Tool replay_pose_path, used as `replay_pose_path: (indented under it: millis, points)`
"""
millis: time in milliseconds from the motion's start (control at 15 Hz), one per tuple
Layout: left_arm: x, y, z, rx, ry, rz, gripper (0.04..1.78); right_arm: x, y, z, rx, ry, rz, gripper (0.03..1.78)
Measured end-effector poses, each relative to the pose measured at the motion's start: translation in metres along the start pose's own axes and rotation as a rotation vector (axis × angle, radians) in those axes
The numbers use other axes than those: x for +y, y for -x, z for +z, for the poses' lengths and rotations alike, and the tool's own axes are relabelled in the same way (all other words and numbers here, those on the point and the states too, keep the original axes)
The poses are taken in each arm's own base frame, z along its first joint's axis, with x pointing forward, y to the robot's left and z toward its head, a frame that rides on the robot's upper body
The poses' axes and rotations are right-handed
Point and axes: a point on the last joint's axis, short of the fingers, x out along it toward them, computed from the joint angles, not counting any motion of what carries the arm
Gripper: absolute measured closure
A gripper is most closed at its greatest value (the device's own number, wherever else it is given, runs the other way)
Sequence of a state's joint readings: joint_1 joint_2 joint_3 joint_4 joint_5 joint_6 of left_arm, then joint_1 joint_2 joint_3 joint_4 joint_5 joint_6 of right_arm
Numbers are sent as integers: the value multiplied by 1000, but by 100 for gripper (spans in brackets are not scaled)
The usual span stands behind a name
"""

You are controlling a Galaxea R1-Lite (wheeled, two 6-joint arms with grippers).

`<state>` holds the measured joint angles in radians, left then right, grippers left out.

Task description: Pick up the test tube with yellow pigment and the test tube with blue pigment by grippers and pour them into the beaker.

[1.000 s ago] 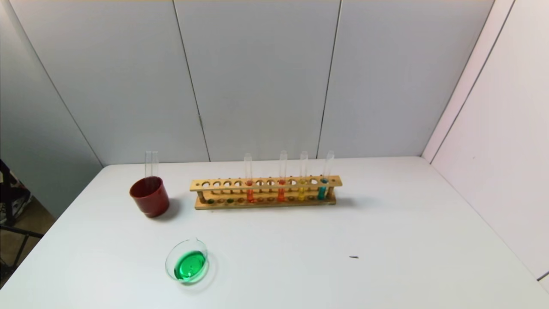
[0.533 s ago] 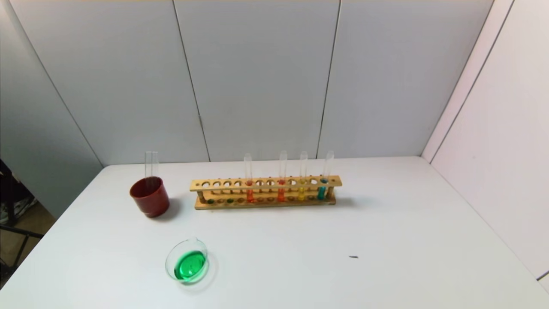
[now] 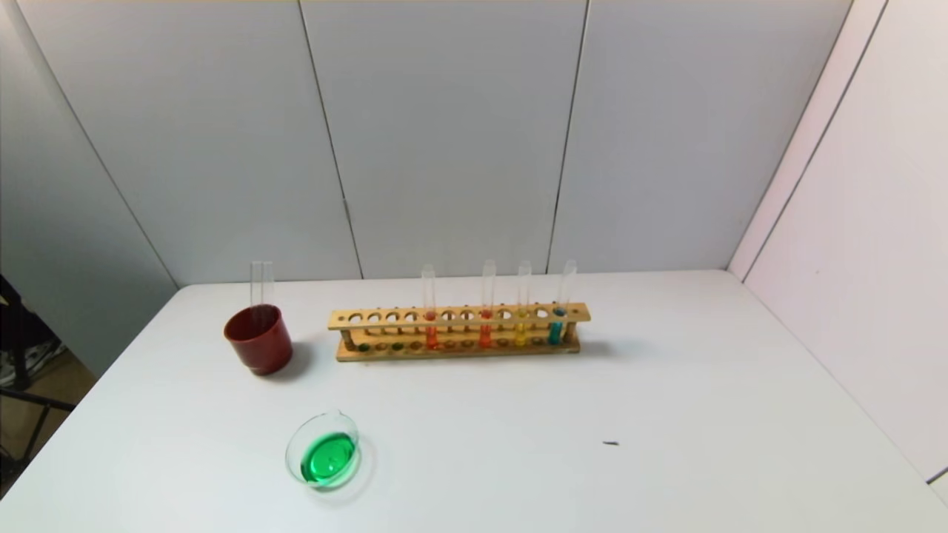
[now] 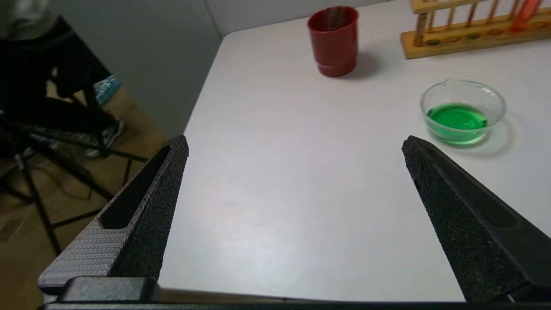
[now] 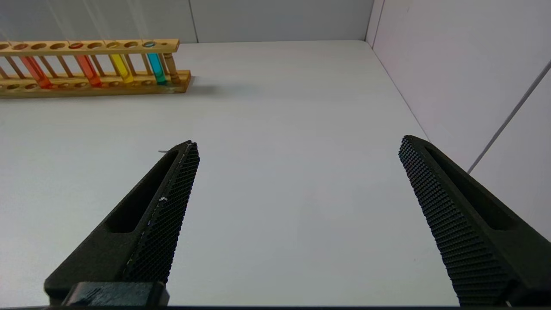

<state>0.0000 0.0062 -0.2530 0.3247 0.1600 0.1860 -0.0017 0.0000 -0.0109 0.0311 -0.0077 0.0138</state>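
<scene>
The beaker (image 3: 292, 444) stands near the table's front left and holds green liquid; it also shows in the left wrist view (image 4: 495, 97). A tube with yellow liquid (image 3: 521, 330) stands in the wooden rack (image 3: 459, 317), next to a blue-liquid tube (image 3: 555, 330) at the rack's right end. Two empty clear tubes (image 3: 261, 283) stand in the red cup (image 3: 259, 342). My left gripper (image 4: 295, 140) is open and empty over the table's left front. My right gripper (image 5: 298, 140) is open and empty over the right front. Neither shows in the head view.
Two orange-red tubes (image 3: 431, 333) stand in the rack's middle. The rack (image 5: 99, 45) shows in the right wrist view with the yellow tube (image 5: 121, 68) and blue tube (image 5: 156, 69). A small dark speck (image 3: 610, 443) lies on the table. Walls close the back and right; floor and stands lie left.
</scene>
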Motion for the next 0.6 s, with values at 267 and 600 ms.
replay_pose_path:
  millis: [267,600]
  points:
    - [-10,-16,-19,-54,30,-145,7,0,0,0,0,0,0,11]
    - [-13,-21,-29,-24,153,-186,7,0,0,0,0,0,0,11]
